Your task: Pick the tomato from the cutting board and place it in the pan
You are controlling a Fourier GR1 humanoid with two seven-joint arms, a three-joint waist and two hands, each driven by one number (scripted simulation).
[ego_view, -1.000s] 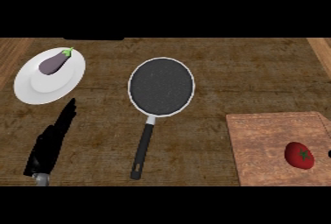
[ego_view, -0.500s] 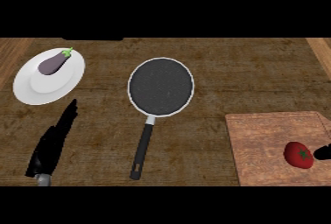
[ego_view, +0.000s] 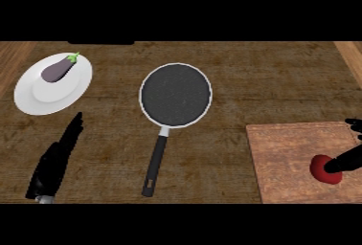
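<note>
Tomato [ego_view: 324, 169] sits on cutting board [ego_view: 293, 158], lower-right part, near the view's right edge; its right side is covered by a dark finger or thumb of the right robot hand [ego_view: 349, 161], which touches it. Most of that robot hand is cut off by the frame edge, another fingertip shows higher up at the edge; can't tell if it's curled round the tomato or just resting against it. Board's right side and btm also cut off. Pan [ego_view: 176, 94] lies mid-desk [ego_view: 276, 81], handle pointing toward the viewer, well apart from the board. Left robot hand [ego_view: 58, 158] at lower left, fingers straight and pressed together, pointing up toward the plate [ego_view: 44, 98], holding nothing; wrist cut by btm edge. Eggplant [ego_view: 59, 70] on the plate, upper left.
</note>
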